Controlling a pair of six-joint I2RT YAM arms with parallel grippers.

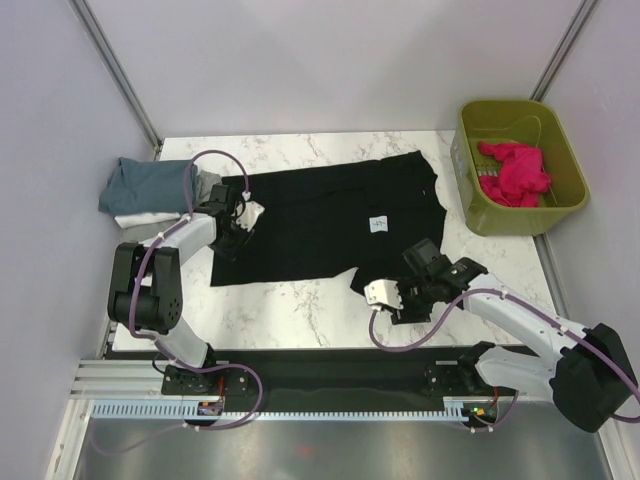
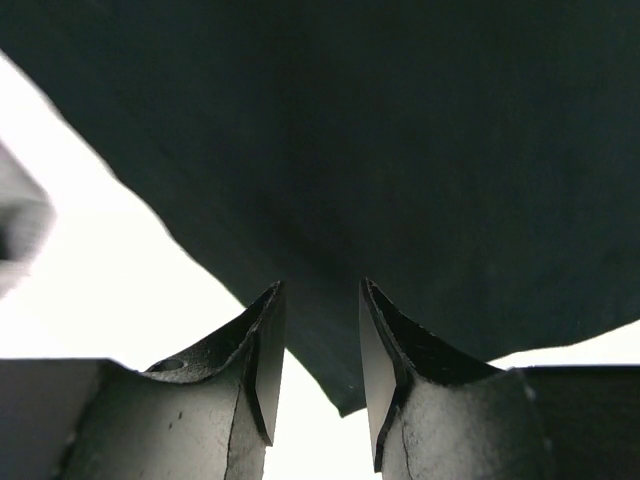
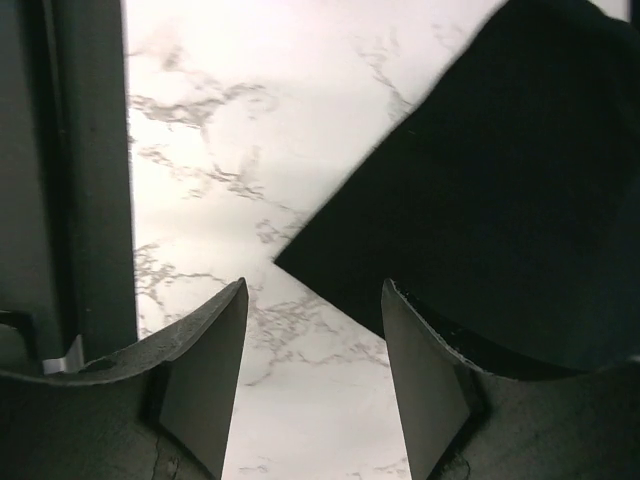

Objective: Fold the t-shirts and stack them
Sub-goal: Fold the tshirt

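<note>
A large black t-shirt point(image 1: 330, 220) with a small white label point(image 1: 378, 224) lies spread flat on the marble table point(image 1: 290, 310). My left gripper point(image 1: 233, 238) is open at the shirt's left side. In the left wrist view the shirt point(image 2: 400, 150) has a corner of its hem lying between the open fingers of the gripper point(image 2: 320, 290). My right gripper point(image 1: 385, 295) is open and empty, low over the table by the shirt's near right corner. In the right wrist view that corner point(image 3: 500, 200) lies just ahead of the gripper point(image 3: 314, 287). A teal-blue shirt point(image 1: 150, 183) tops a folded stack with pale cloth point(image 1: 135, 215) under it.
An olive-green plastic basket point(image 1: 470, 200) stands at the back right with a bright pink cloth point(image 1: 515, 172) in it. The folded stack sits at the table's far left edge. A black strip point(image 3: 70, 170) runs along the table's near edge. Grey walls stand on three sides.
</note>
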